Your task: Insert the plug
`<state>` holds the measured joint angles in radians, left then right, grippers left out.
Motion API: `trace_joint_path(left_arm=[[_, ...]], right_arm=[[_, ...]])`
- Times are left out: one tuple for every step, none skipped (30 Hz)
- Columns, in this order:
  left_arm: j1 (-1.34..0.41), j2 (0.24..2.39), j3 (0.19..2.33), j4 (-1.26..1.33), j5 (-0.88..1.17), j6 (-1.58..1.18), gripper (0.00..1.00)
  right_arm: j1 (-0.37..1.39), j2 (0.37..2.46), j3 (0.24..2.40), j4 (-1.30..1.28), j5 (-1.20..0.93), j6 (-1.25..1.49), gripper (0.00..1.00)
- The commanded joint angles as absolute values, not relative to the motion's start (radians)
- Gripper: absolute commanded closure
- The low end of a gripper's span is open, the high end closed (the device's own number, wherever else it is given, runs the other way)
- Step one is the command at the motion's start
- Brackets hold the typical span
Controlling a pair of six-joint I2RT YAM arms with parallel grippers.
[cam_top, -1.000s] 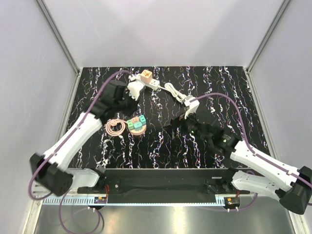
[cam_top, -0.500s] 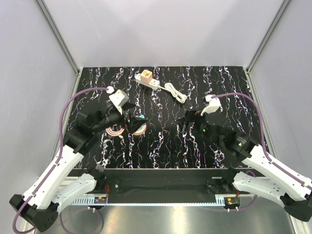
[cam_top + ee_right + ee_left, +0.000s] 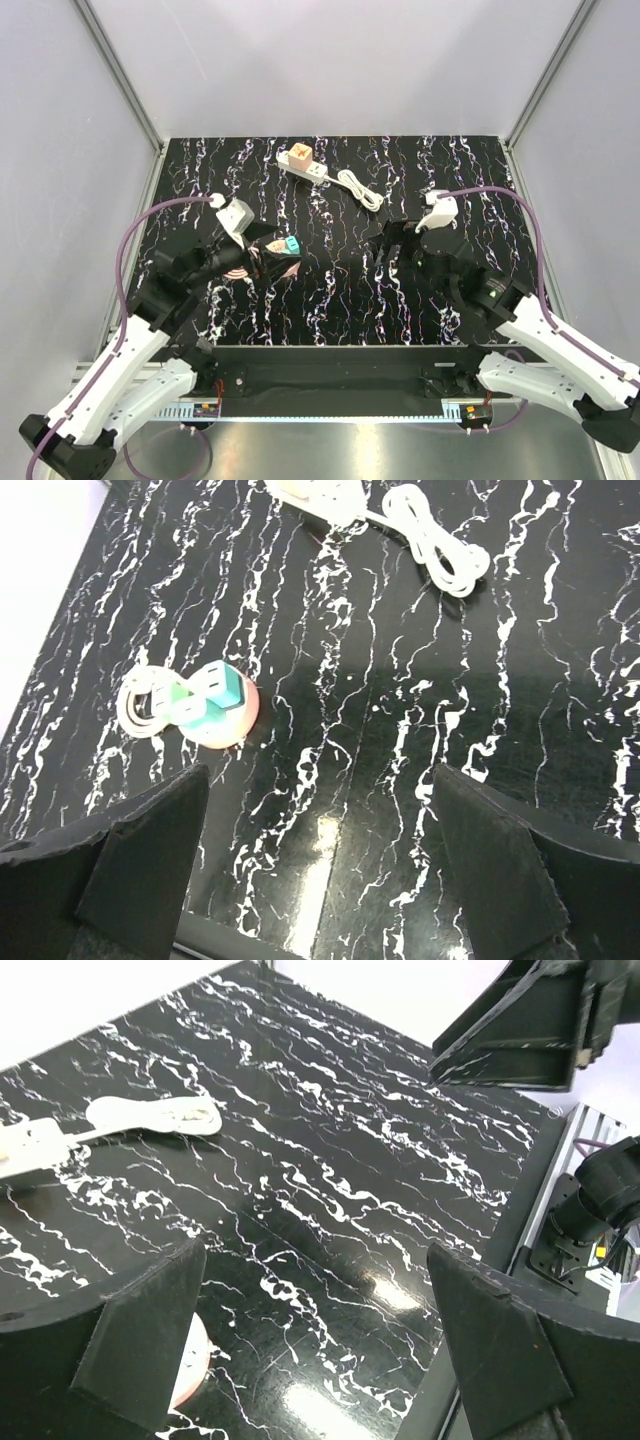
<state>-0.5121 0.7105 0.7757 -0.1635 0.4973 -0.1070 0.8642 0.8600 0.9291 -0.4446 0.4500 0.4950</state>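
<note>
Both my grippers are spread wide with nothing in them. My left gripper [image 3: 265, 258] hangs well above the pink disc [image 3: 225, 720] with the teal blocks [image 3: 222, 683] on it. My right gripper [image 3: 388, 250] is well apart from that one, over the black table [image 3: 330, 290]. The power strip [image 3: 303, 164] lies far ahead of both. The orange plug [image 3: 300, 154] sits on top of it. The white cord [image 3: 362, 188] lies curled just beside the strip.

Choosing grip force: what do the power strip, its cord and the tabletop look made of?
Power strip: white plastic, probably; smooth moulded body. Cord: likely rubbery sheath; it bends in soft loops. Tabletop: glossy, glare shows; marble-patterned stone or laminate, cannot tell.
</note>
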Motion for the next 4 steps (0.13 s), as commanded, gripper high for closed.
trace_joint_path(left_arm=[[-0.511, 0.681, 0.810, -0.129, 0.483, -0.101, 0.01], [-0.511, 0.675, 0.810, -0.130, 0.483, -0.101, 0.01], [-0.511, 0.669, 0.810, -0.135, 0.477, -0.101, 0.01], [-0.512, 0.664, 0.805, -0.137, 0.469, -0.104, 0.01]], right_arm=[[0.870, 0.858, 0.969, -0.434, 0.499, 0.471, 0.00], [0.870, 0.857, 0.969, -0.434, 0.497, 0.469, 0.00], [0.870, 0.856, 0.969, -0.434, 0.495, 0.466, 0.00], [0.870, 0.853, 0.966, -0.433, 0.489, 0.468, 0.00]])
